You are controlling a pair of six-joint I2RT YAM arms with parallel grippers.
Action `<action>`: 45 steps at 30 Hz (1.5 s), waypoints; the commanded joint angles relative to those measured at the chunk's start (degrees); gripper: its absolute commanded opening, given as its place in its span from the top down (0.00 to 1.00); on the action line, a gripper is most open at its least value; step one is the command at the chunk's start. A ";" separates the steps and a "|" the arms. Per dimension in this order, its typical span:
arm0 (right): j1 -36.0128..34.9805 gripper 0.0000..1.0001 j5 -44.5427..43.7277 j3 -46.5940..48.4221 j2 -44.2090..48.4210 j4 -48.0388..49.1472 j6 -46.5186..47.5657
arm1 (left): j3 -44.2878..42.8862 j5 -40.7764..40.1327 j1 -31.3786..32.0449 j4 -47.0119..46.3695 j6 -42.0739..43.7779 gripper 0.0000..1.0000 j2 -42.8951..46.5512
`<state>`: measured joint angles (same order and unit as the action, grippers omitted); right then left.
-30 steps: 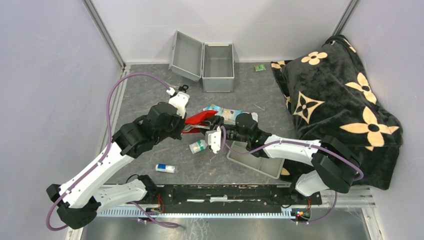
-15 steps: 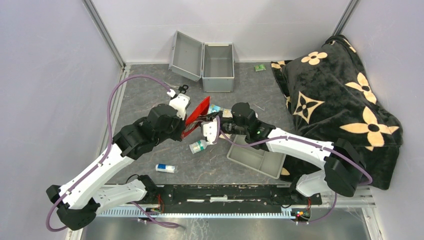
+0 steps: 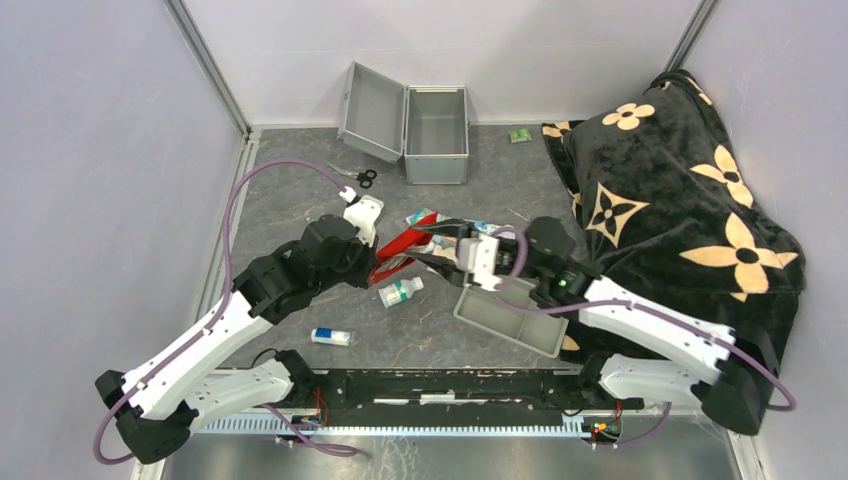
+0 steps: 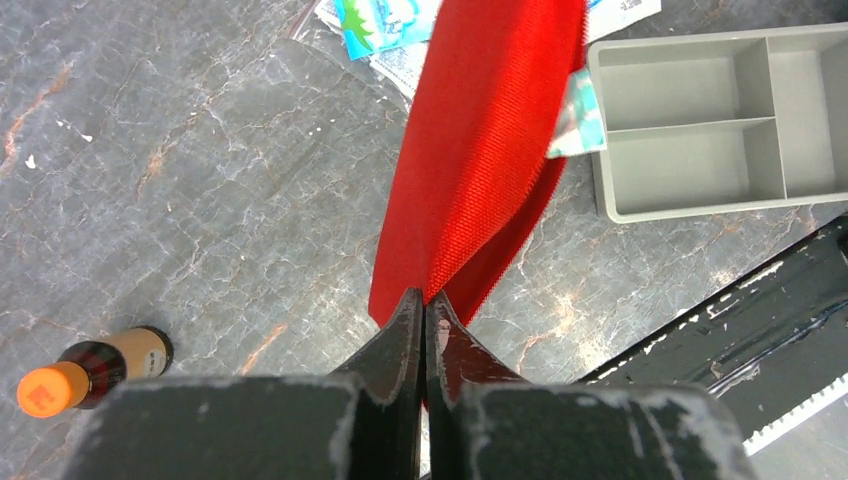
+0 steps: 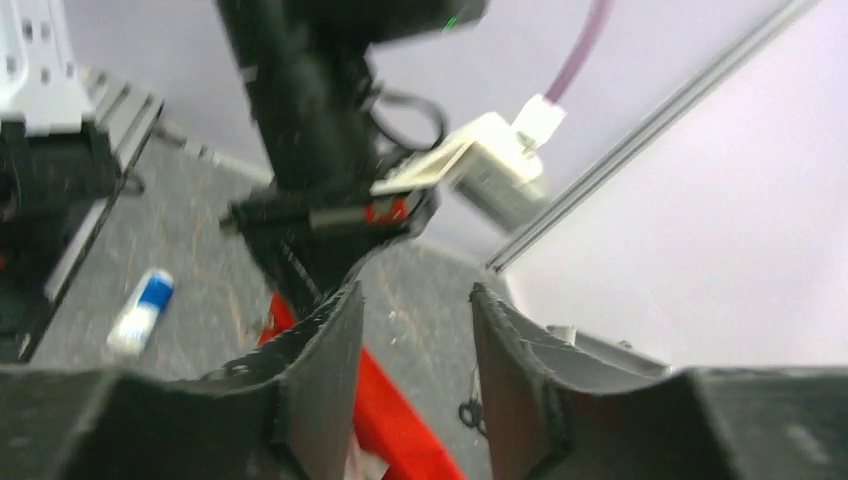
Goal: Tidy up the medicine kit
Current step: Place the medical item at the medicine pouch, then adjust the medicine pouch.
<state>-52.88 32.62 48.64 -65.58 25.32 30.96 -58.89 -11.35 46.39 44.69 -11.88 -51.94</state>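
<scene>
Left gripper (image 4: 425, 305): fingers pressed together, pinching edge of red pouch (image 4: 480, 150). Pouch's far end overlaps corner of grey divided tray (image 4: 700, 205) in wrist view.
Right gripper (image 5: 412, 300): fingers apart, nothing between them, just beside pouch.
Medicine kit (image 3: 437, 165): far table edge, lid swung open leftward, well apart from both grippers.

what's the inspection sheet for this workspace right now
surface: grey marbled tabletop, items scattered on it
job's things: medicine kit open at the far edge, inside looks empty
clutter: red pouch, divided grey tray, small bottle, white tube, scissors, packets
hands: left hand shut on the red pouch; right hand open, holding nothing
cables: purple cable loops off each arm
surroundings: black flowered blanket on the right; pale walls
</scene>
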 commanded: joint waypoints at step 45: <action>2.09 0.02 -53.01 -3.17 0.38 -32.31 -41.13 | 0.94 -1.94 -18.33 -1.06 1.52 0.98 2.22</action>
<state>-51.37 -21.61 40.40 -61.91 -1.61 -7.09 -59.33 -9.52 28.10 43.33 -15.09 -49.10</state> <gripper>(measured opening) 0.979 0.043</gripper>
